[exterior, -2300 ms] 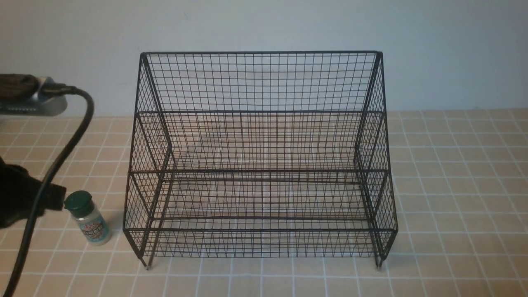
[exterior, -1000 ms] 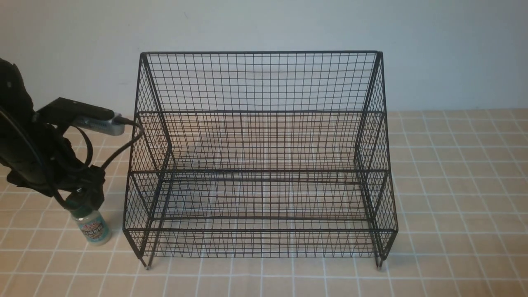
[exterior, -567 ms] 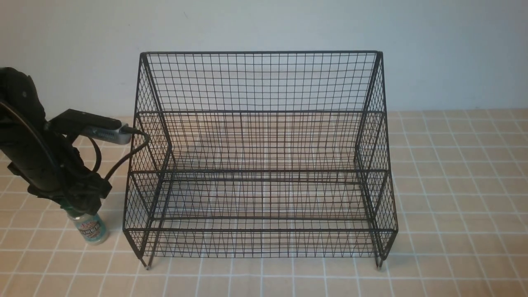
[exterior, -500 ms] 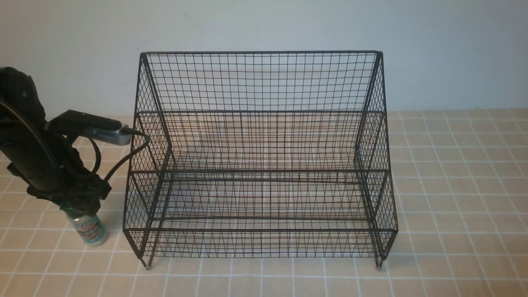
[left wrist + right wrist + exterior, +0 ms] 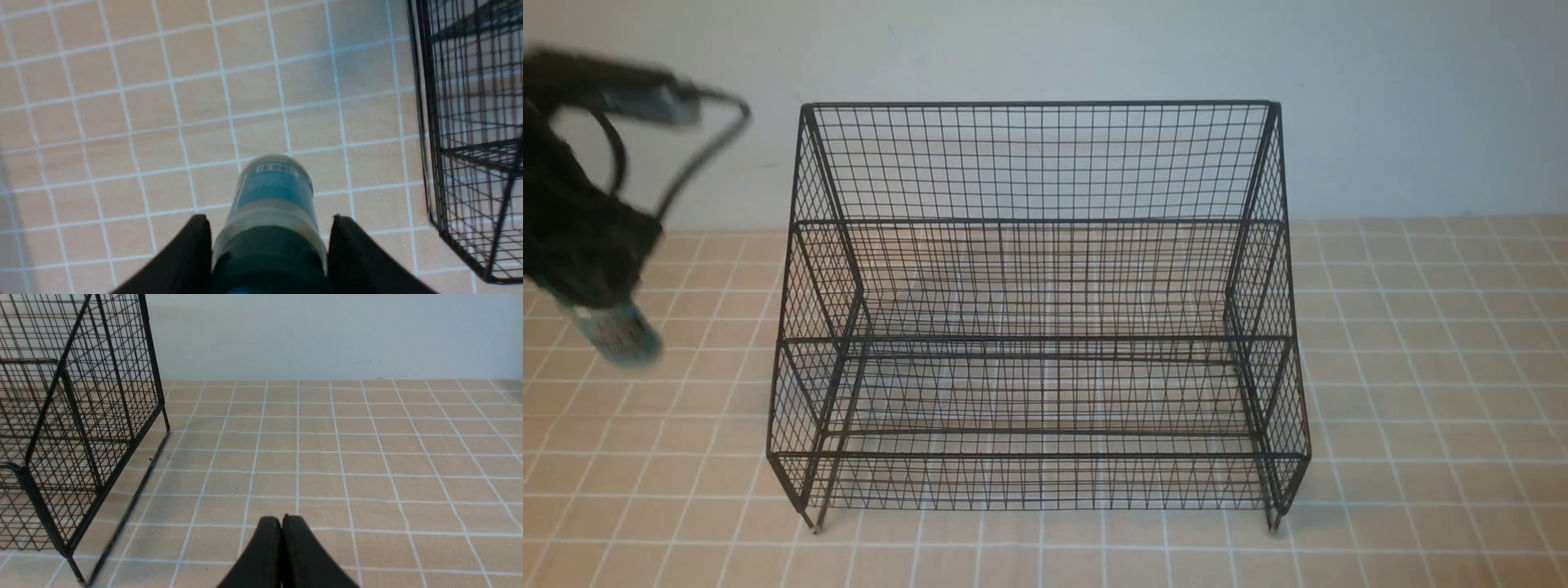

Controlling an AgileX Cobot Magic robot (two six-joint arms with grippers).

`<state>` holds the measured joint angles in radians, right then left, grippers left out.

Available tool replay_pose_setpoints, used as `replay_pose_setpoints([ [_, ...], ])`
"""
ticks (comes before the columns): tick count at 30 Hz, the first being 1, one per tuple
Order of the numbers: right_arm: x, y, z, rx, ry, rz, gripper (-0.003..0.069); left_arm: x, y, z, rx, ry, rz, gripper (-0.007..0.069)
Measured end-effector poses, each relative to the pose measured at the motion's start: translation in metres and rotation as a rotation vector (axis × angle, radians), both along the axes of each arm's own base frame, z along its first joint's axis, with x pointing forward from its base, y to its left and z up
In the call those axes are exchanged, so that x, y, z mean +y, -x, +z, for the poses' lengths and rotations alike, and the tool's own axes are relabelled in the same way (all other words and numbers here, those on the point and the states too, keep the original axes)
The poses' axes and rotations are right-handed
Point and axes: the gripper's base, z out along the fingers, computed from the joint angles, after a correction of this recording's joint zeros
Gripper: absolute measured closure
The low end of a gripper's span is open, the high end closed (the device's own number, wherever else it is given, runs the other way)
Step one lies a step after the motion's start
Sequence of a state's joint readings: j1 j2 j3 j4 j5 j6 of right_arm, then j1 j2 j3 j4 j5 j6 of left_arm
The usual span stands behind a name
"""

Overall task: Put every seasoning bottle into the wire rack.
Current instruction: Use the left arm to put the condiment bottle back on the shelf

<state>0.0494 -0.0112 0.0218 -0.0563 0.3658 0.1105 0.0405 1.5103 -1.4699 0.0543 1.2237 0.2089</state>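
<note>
Spanning mid-frame, 1 wire rack (image 5: 1037,220) w/ 3 tiers on the bench (image 5: 1421,367); at far left, left hand (image 5: 269,241) clamped on the cap of the 1 seasoning bottle (image 5: 617,336), held off the bench; right hand (image 5: 281,526) closed tight, holding nothing; carry step, I judge; next: swing right over a tier's front rail, then lower.

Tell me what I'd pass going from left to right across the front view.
seasoning bottle, gripped at its cap by the left gripper → wire rack → bare tiled tabletop
</note>
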Motion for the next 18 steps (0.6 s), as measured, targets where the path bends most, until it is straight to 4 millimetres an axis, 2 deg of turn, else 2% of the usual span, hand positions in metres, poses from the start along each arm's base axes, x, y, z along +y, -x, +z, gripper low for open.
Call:
replay_pose_setpoints([
  [1, 0.0, 0.0, 0.0, 0.0, 0.0, 0.0, 0.0673, -0.003, 0.003, 0.004, -0.012, -0.001, -0.007, 0.0302],
  [2, 0.0, 0.0, 0.0, 0.0, 0.0, 0.0, 0.0673, -0.02, 0.017, 0.023, -0.069, 0.001, -0.051, 0.0302],
  [4, 0.0, 0.0, 0.0, 0.0, 0.0, 0.0, 0.0673, -0.03, 0.024, 0.03, -0.094, 0.005, -0.083, 0.0302],
  [6, 0.0, 0.0, 0.0, 0.0, 0.0, 0.0, 0.0673, -0.056, 0.04, 0.043, -0.136, 0.029, -0.14, 0.0302],
  [7, 0.0, 0.0, 0.0, 0.0, 0.0, 0.0, 0.0673, -0.058, 0.041, 0.043, -0.136, 0.032, -0.142, 0.0302],
  [9, 0.0, 0.0, 0.0, 0.0, 0.0, 0.0, 0.0673, -0.078, 0.053, 0.049, -0.152, 0.07, -0.152, 0.0302],
  [10, 0.0, 0.0, 0.0, 0.0, 0.0, 0.0, 0.0673, -0.089, 0.057, 0.05, -0.153, 0.084, -0.171, 0.0302],
  [15, 0.0, 0.0, 0.0, 0.0, 0.0, 0.0, 0.0673, -0.121, 0.059, 0.042, -0.12, 0.105, -0.24, 0.0302],
  [18, 0.0, 0.0, 0.0, 0.0, 0.0, 0.0, 0.0673, -0.145, 0.049, 0.023, -0.049, 0.09, -0.285, 0.0302],
])
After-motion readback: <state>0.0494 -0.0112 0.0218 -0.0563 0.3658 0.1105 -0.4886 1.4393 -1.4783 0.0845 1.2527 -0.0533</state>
